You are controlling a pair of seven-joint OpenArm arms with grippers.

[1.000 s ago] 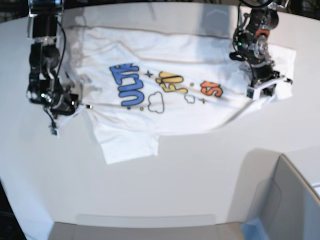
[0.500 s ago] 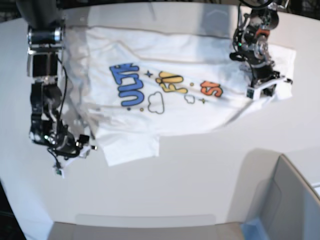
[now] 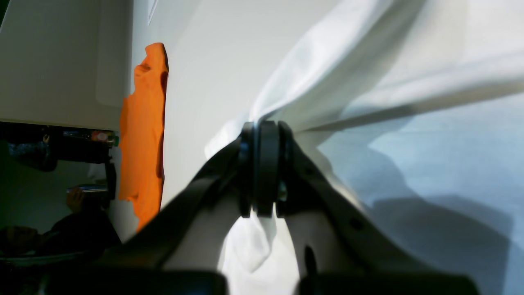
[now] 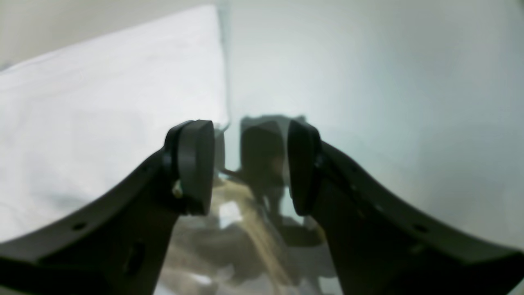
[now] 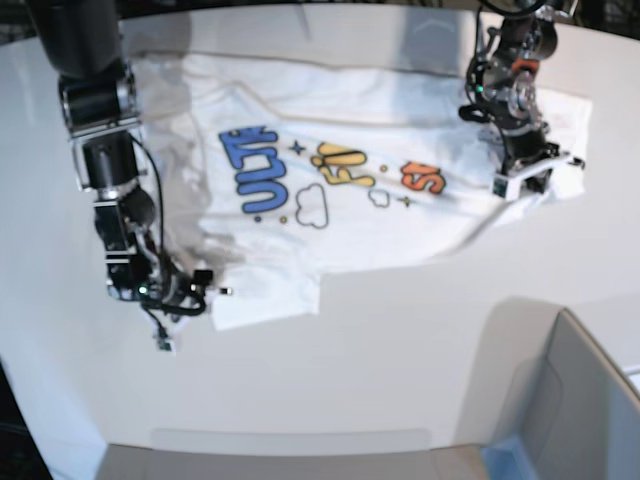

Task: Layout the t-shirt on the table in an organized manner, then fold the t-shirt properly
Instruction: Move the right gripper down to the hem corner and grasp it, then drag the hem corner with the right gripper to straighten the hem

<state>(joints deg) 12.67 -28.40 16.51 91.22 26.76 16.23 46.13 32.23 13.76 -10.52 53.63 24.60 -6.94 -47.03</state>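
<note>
my left gripper (image 3: 264, 168): clamped on t-shirt (image 5: 340, 200) hem | my right gripper (image 5: 205, 290): jaws apart, empty, beside its sleeve on table (image 5: 400, 350)

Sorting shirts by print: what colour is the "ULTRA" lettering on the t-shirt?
Blue, on the white t-shirt; clearest in the base view.

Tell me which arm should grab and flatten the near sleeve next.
Probably the right: its open gripper hovers at the near sleeve of the t-shirt, holding nothing. The left gripper is shut on the shirt's far end.
</note>
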